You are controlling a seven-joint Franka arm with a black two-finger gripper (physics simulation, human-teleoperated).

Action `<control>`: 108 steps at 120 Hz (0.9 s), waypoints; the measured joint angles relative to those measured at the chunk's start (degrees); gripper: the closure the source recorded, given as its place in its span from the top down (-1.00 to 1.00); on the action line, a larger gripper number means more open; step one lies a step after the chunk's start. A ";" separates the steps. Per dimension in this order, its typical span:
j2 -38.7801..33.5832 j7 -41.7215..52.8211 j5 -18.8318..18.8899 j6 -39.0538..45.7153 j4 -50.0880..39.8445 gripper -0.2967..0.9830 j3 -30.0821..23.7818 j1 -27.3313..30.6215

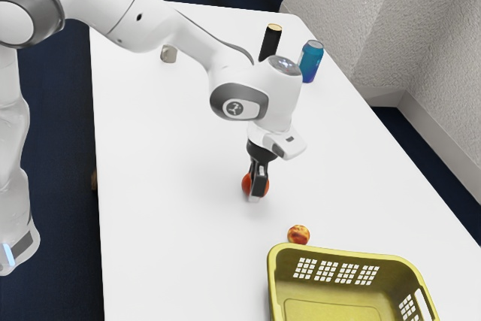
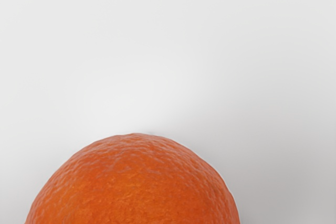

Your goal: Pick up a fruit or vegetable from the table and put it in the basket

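Reaching in from the exterior view's left, the white arm (image 1: pixel 139 16) extends over the white counter (image 1: pixel 173 223) toward the basket's side. A small beige block (image 1: pixel 168 55) lies well apart from the basket, near the counter's far end. Next comes the black gripper (image 1: pixel 256 190), pointing down at the orange (image 1: pixel 246 183), which is between the basket and that block, outside the basket. I cannot tell whether the fingers are grasping the orange or merely stand around it, nor whether it touches the counter. In the wrist view the orange's pebbly skin rises close under the hand. The black cylinder (image 1: pixel 269 44) with a tan top stands upright, well apart from the basket. A red-and-yellow peach (image 1: pixel 298 234) sits just beside the basket's rim. The upright blue can (image 1: pixel 310 64) stands well beyond the basket, near the black cylinder. Last is the yellow-green basket (image 1: pixel 346 255) itself, its walls pierced with small square holes.
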 joint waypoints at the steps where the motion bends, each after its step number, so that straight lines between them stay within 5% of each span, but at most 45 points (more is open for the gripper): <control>1: 0.01 0.00 0.00 0.01 0.00 0.53 0.01 0.00; 40: 0.99 -0.05 -0.13 0.74 0.00 0.48 0.05 0.26; 68: 0.83 -0.42 0.37 0.93 0.00 -0.18 -0.26 1.65; 78: -1.01 -0.99 1.04 0.68 0.85 -0.21 -0.50 2.40; 108: 2.85 -1.39 2.25 -7.97 24.00 -0.08 -14.56 12.49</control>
